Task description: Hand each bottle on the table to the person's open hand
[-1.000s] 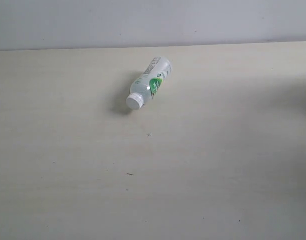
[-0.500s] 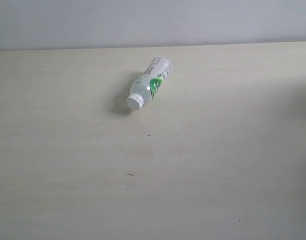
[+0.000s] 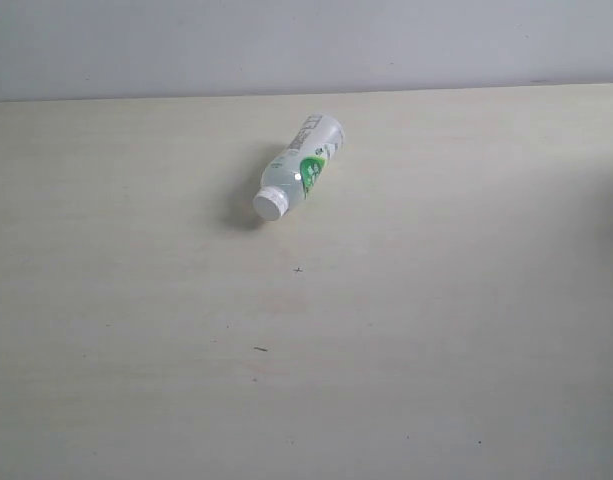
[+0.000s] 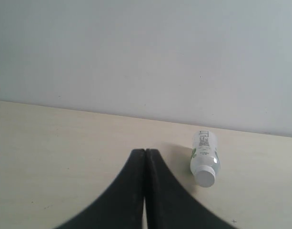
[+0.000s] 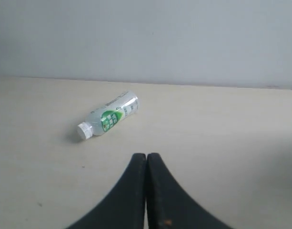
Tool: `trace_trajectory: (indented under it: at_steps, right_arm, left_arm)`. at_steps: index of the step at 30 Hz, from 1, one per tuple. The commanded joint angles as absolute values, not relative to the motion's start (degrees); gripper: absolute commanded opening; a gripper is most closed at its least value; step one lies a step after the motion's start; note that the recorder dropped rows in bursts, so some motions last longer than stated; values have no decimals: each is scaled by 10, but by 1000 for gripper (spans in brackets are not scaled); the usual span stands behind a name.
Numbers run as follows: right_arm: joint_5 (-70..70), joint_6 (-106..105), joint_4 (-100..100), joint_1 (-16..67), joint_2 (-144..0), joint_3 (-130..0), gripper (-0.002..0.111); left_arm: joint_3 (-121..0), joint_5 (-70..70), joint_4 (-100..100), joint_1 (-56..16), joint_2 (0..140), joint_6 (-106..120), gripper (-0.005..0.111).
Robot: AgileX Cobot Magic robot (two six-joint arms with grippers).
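Note:
One clear bottle [image 3: 299, 165] with a white cap and a white-green label lies on its side on the pale beige table [image 3: 406, 330], cap toward the near left. It also shows in the left wrist view as the bottle [image 4: 205, 158] and in the right wrist view as the bottle [image 5: 108, 119]. My left gripper [image 4: 145, 151] is shut and empty, a short way from the bottle. My right gripper [image 5: 146, 156] is shut and empty too, farther from it. Neither gripper appears in the exterior view. The other bottles and the person's open hand are out of view.
A plain grey wall [image 3: 286, 45] rises behind the table's far edge. A few tiny dark specks [image 3: 260, 348] mark the tabletop. A faint shadow lies at the right edge [image 3: 611, 215] of the exterior view.
The soft shadow at the exterior view's right edge has faded and drawn off to the right. The bottle has not moved.

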State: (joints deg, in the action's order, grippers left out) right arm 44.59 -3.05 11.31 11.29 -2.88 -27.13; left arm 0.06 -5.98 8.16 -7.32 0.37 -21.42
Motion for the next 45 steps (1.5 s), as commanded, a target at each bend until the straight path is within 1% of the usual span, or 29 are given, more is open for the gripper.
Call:
trace_trajectory:
  at_steps: [1,5,6,10,13,15,45]
  right_arm:
    - [335,-43,105,114,0,-243,0]
    - [196,-44,104,114,0,-174,0]
    - [129,-49,101,114,0,-129,0]
    - [20,-49,73,114,0,-19,0]
    - [18,-48,73,114,0,0,0]
    - [43,-46,76,114,0,0,0]
    - [43,-47,76,114,0,0,0]
  left_arm:
    - [0,-57,84,-72,0,-214,1]
    - [0,-57,84,-72,0,-214,1]
    - [0,-57,84,-72,0,-214,1]
    - [0,-57,84,-72,0,-214,1]
    - [0,-57,84,-72,0,-214,1]
    - [0,-57,84,-72,0,-214,1]
    - [0,-57,84,-72,0,-214,1]
